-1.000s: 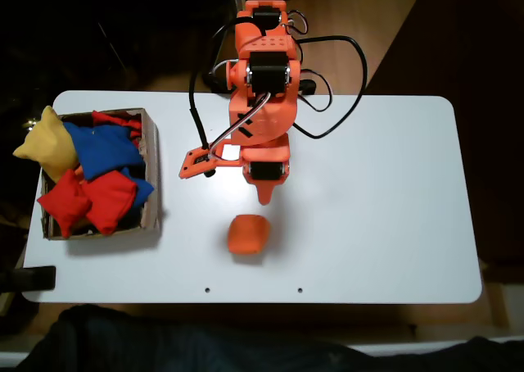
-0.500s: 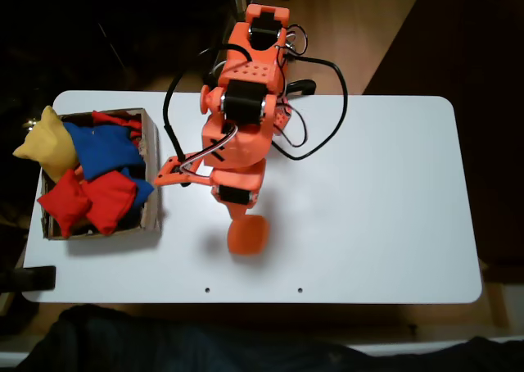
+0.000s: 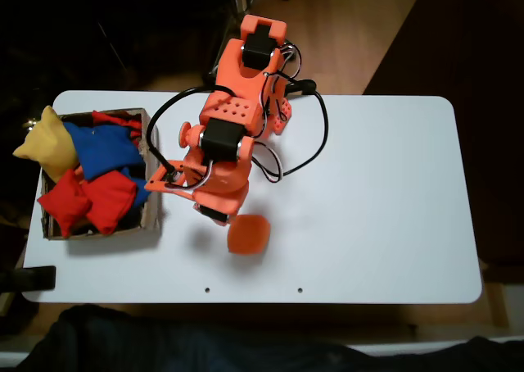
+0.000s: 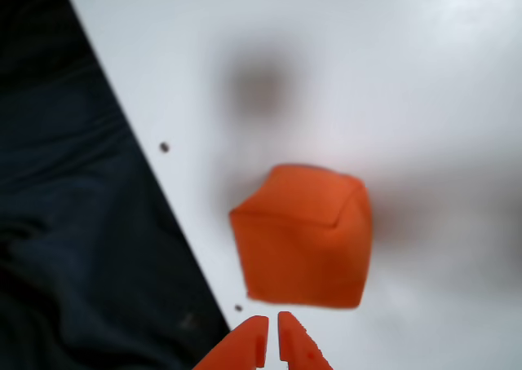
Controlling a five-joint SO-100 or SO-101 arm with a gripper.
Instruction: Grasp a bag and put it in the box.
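**Orange bag on the table, claw nearly closed and empty**

In the fixed view the box [image 3: 151, 218] sits at the table's left end, crowded with red beanbags [image 3: 90, 201], a blue one [image 3: 102, 148] and a yellow one [image 3: 41, 147] slumped over its left wall. The bag [image 3: 248, 234] lies alone on the white table [image 3: 385, 200], right of the box and well apart from it. In the wrist view the gripper [image 4: 272, 337] holds nothing, its tips almost together just short of the bag [image 4: 306, 235]. Dark cloth [image 4: 81, 248] lies past the table's edge.

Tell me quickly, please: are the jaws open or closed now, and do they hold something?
Gripper: jaws closed, holding nothing; the orange bag lies free on the table just beyond the tips.
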